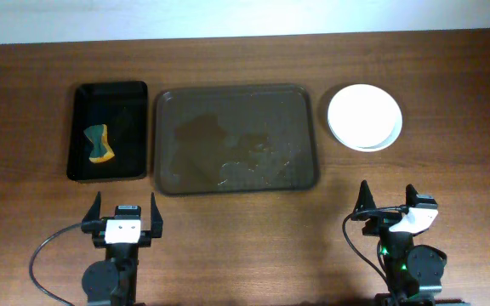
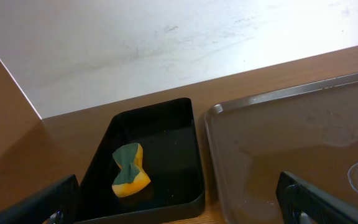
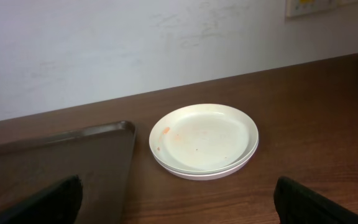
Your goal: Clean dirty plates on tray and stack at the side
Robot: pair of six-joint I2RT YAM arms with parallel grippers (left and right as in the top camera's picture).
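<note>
I am reading the plates (image 1: 365, 117) as a stack on the counter (image 1: 245, 255), just right of the tray (image 1: 236, 90) and clear of its rim. The tray is carrying no plates; only wet patches are showing on its floor. In the right wrist view the stack is showing at least two rims, and I cannot tell the full count. A faint orange smear (image 3: 165, 132) is showing near the left edge of the top plate.

The left jaws and the right jaws are both standing apart and holding nothing. They are hovering near the front of the counter, well apart from the stack. The sponge (image 1: 100, 144) is lying in the black tray (image 1: 109, 86), to the left of the tray.

Handling, as I am judging it:
- The plates are looking light, stiff and smooth, and probably slippery if wet.
- The shallow raised rim is the only hold, so I am planning to pinch it at the near edge, one finger over and one under.
- Nested plates may be clinging together — the lower one could come up too.
</note>
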